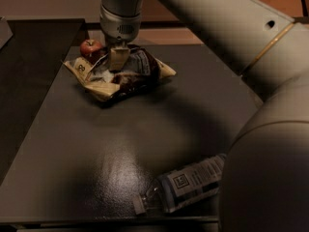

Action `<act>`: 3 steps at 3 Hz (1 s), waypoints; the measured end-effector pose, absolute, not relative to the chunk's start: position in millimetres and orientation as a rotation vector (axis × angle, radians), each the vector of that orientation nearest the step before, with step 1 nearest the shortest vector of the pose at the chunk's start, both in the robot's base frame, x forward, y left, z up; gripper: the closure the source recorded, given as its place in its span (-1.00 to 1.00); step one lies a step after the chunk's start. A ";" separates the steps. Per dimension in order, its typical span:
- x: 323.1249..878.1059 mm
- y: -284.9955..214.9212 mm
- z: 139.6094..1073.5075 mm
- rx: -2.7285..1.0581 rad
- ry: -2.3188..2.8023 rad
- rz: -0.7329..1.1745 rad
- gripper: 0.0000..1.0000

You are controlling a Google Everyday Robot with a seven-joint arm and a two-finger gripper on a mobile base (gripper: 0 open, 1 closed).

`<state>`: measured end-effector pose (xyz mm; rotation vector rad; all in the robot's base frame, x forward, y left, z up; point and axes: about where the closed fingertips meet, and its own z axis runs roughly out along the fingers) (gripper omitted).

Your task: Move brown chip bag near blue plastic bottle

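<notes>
The brown chip bag (pixel 126 76) is at the far left of the dark table, crumpled and bunched up under my gripper (pixel 117 58). The gripper comes straight down onto the bag's upper middle and is shut on it. The bag's near edge looks raised slightly off the table. The blue plastic bottle (pixel 186 185) lies on its side at the front right edge, cap pointing to the front left. Its far end is hidden behind my arm. The bag and the bottle are far apart.
A small red apple (pixel 91 47) sits just behind the bag's left corner. My large arm (pixel 251 42) crosses the right side of the view. The table's front edge (pixel 96 221) runs close by the bottle.
</notes>
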<state>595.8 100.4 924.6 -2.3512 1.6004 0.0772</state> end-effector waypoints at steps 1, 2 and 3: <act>579.0 64.5 933.2 -2.359 1.572 0.079 1.00; 558.4 22.7 935.6 -2.352 1.571 0.078 1.00; 538.9 -7.3 928.3 -2.354 1.587 0.088 1.00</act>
